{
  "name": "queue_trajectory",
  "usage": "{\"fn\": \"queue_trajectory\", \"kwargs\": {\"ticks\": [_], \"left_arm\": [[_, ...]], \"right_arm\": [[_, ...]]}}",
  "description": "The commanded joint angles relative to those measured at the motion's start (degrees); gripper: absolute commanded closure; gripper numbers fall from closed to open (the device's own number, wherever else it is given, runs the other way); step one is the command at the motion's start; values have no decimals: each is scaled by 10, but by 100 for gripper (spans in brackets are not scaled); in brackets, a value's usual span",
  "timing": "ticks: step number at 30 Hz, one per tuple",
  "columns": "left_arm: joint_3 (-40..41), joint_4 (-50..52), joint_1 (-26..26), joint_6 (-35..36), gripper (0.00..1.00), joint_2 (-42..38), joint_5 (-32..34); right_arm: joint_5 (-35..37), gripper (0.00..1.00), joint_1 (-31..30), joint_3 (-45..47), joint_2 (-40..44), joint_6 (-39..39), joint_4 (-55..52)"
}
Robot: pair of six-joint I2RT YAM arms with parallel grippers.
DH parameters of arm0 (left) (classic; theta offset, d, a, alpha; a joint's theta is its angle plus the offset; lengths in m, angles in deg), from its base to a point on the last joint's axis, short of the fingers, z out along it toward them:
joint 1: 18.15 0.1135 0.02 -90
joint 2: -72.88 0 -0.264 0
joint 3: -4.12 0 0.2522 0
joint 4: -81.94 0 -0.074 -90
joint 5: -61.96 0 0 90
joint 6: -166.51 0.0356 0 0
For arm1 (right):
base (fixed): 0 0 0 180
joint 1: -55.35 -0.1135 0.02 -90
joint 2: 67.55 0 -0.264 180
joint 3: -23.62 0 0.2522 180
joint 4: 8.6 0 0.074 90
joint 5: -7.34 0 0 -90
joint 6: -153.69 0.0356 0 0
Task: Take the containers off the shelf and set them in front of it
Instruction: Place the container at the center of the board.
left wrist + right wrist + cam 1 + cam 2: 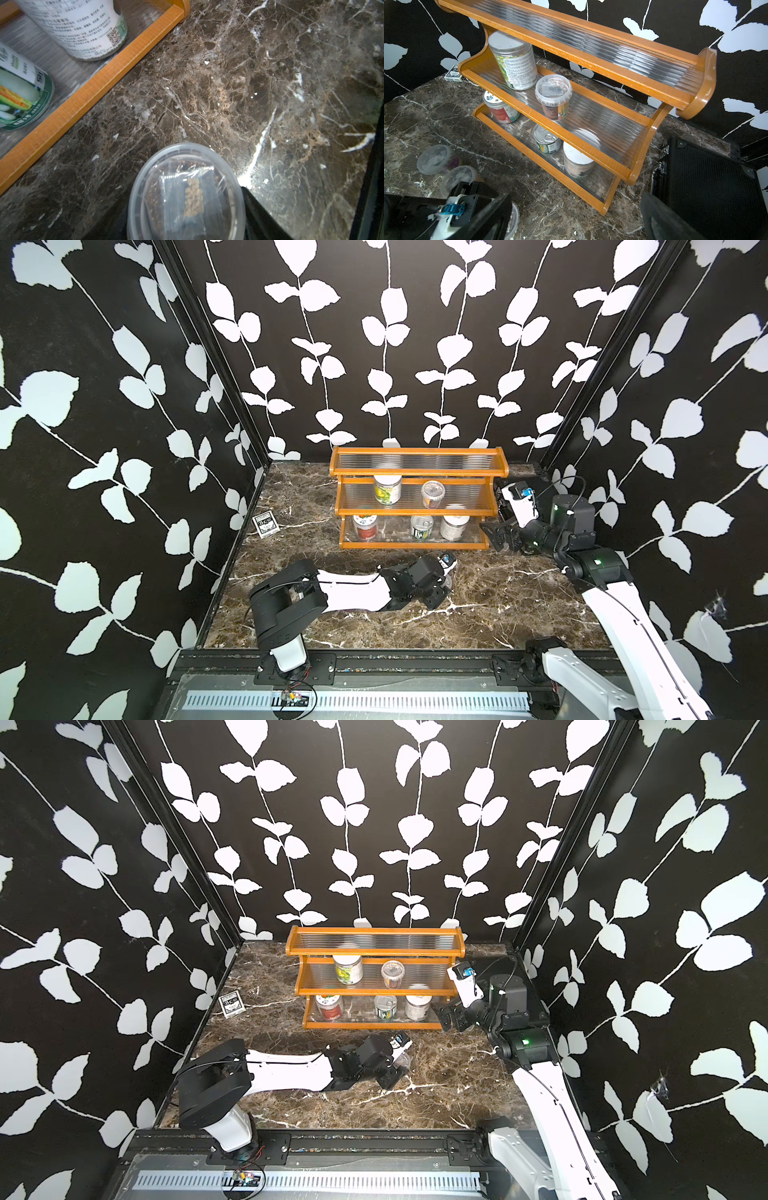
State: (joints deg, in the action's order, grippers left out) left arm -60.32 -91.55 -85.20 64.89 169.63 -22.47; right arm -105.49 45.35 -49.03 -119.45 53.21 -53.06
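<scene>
The orange-brown shelf (419,466) (374,946) (591,62) stands at the back of the marble table. Its middle tier carries a white-lidded jar (387,488) and a clear cup (433,494). A red-labelled jar (365,526), a tin can (422,526) and a white-lidded jar (454,526) sit on the bottom tier. My left gripper (442,587) (187,207) is low in front of the shelf, opening at a clear lidded cup (187,193) that rests on the table. Two more clear cups (436,159) (458,178) stand beside it. At the shelf's right end my right gripper (498,537) (575,218) is open with nothing in it.
A small black-and-white card box (265,526) lies left of the shelf near the wall. A flat black case (706,187) lies right of the shelf, behind my right arm. Patterned walls close in three sides; a black rail runs along the front edge.
</scene>
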Motion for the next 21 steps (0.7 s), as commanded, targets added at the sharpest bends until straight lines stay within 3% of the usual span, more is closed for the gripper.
{"fn": "queue_trajectory", "kwargs": {"ticks": [1,11,21], "left_arm": [[-1,-3,5,2,34,-4,1],[16,25,10,5,27,-33,17],[16,82,10,21,28,-66,25]], "right_arm": [[6,0,3,2,8,5,20],[2,0,3,2,5,4,22],[2,0,3,9,7,3,25]]}}
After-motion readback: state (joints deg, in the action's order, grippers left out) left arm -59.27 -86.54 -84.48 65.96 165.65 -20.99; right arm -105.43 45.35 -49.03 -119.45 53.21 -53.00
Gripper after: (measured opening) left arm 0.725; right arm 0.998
